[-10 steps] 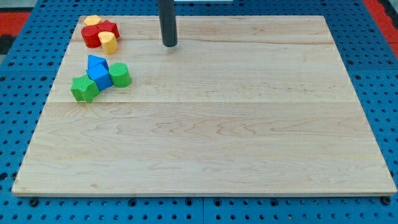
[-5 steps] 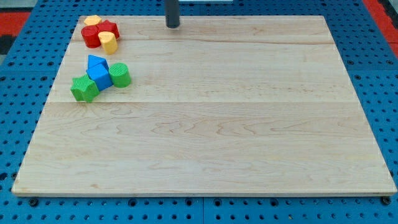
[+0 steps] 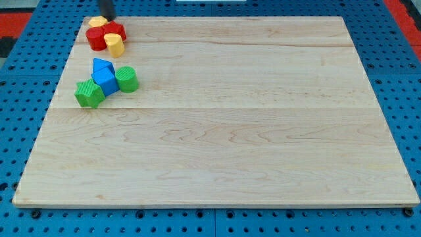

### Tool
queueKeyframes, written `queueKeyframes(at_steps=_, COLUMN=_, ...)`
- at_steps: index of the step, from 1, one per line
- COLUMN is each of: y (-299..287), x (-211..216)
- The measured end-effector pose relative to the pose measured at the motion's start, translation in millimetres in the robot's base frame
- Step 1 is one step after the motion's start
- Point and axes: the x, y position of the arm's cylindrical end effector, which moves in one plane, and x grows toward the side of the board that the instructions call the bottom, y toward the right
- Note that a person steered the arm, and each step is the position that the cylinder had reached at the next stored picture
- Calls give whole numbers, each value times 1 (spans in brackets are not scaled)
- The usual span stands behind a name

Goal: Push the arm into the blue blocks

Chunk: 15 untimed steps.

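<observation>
Two blue blocks touch near the view's left: a blue triangular block (image 3: 100, 66) and, just below it, a blue cube (image 3: 106, 81). A green cylinder (image 3: 127, 79) touches the cube on its right. A ridged green block (image 3: 89, 93) touches it at the lower left. My tip (image 3: 107, 18) is at the view's top edge, just past the board's top left corner, with only a short stub of rod showing. It stands right above the red and yellow cluster and well above the blue blocks, apart from them.
A cluster lies at the board's top left: a yellow block (image 3: 97, 22), two red blocks (image 3: 98, 38) (image 3: 116, 29) and a yellow cylinder (image 3: 115, 45). It sits between my tip and the blue blocks. The wooden board (image 3: 230, 131) rests on a blue pegboard.
My tip has moved up and then left along the view's top edge, from the top middle-left of the board to above the red and yellow cluster. No block has moved.
</observation>
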Motion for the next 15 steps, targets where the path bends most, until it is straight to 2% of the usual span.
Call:
queueKeyframes(at_steps=1, y=-58, x=0)
queueKeyframes(at_steps=5, y=-59, x=16)
queueKeyframes(at_steps=7, y=-59, x=47)
queueKeyframes(at_steps=8, y=-59, x=76)
queueKeyframes(at_steps=9, y=-59, x=125)
queueKeyframes(at_steps=10, y=-37, x=160)
queueKeyframes(at_steps=12, y=33, x=173)
queueKeyframes(at_steps=15, y=43, x=184)
